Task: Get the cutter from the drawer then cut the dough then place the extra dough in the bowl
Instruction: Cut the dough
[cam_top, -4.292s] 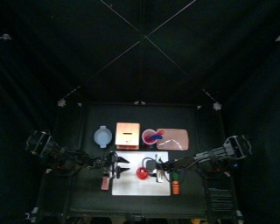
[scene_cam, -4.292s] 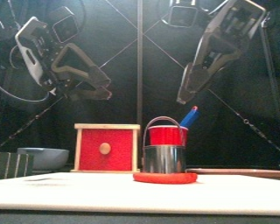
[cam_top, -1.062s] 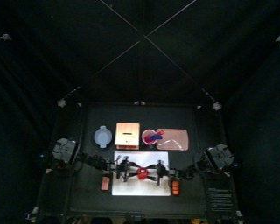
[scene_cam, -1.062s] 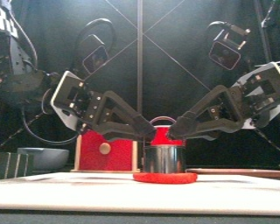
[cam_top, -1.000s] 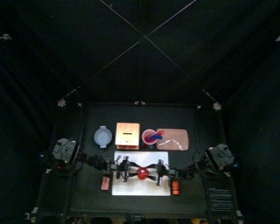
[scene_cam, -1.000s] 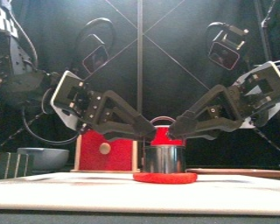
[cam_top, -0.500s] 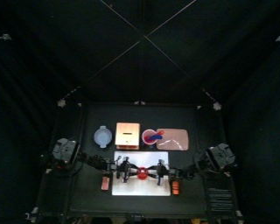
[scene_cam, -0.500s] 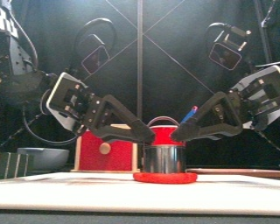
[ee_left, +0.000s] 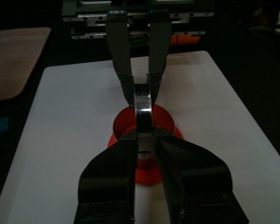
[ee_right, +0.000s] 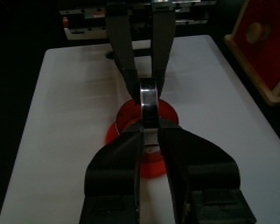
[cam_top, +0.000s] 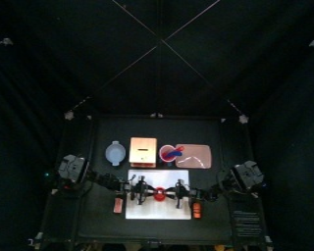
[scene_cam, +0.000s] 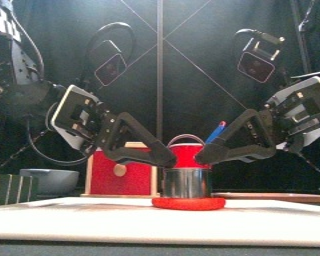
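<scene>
The round metal cutter [scene_cam: 187, 183] stands on the red dough disc [scene_cam: 188, 202] on the white cutting board [scene_cam: 83, 215], its wire handle [scene_cam: 186, 137] upright. My left gripper [scene_cam: 166, 157] slants down from the left, partly closed, its tip holding the handle. Mirroring it from the right is my right gripper [scene_cam: 211, 155], also partly closed and holding the handle. From above, the left gripper [cam_top: 144, 189] and right gripper [cam_top: 179, 189] flank the cutter [cam_top: 161, 194]. The left wrist view looks along the left gripper [ee_left: 143, 131] to the dough [ee_left: 125, 129]; the right wrist view does likewise for the right gripper [ee_right: 147, 129].
Behind the board stand the wooden box [cam_top: 142, 151] with its red drawer front [scene_cam: 120, 168], the blue-grey bowl [cam_top: 115, 152] to its left, and the pink tray [cam_top: 196, 157] with the red cup [scene_cam: 190, 155] and blue knife [scene_cam: 216, 130]. Dark blocks [scene_cam: 8, 188] sit front left.
Both arms came down from high above to the cutter's top. In the last second the two grippers have closed on the wire handle.
</scene>
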Controlling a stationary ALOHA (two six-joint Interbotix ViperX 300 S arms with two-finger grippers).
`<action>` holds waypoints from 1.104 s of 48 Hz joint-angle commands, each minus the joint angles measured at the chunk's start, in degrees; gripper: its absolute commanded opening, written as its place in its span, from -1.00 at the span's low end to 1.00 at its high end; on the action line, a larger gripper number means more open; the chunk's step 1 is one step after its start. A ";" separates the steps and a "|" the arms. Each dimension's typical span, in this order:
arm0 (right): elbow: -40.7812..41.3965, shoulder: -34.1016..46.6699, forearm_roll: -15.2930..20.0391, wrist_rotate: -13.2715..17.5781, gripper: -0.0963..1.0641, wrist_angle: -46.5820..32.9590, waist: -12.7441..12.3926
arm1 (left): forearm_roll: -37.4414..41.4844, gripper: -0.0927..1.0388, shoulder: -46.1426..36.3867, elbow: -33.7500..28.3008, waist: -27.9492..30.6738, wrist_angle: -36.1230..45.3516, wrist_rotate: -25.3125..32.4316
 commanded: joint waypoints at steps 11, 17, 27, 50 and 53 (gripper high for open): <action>-0.53 2.29 2.72 0.18 0.06 2.81 0.09 | -0.35 0.16 0.18 -0.97 -0.26 3.34 -0.18; -0.62 3.96 4.31 0.35 0.06 3.52 0.18 | -0.44 0.16 0.26 -0.97 -0.35 3.96 -0.26; -0.88 5.62 6.68 0.26 0.06 4.31 0.26 | -1.32 0.16 1.41 -0.97 -0.53 5.27 -0.35; -1.05 5.71 6.94 0.26 0.06 4.66 -0.18 | -3.96 0.16 4.92 -1.14 -0.97 5.45 -1.67; -1.05 5.71 6.94 0.26 0.06 4.57 -0.18 | -4.13 0.16 5.71 -1.23 -0.97 5.45 -1.76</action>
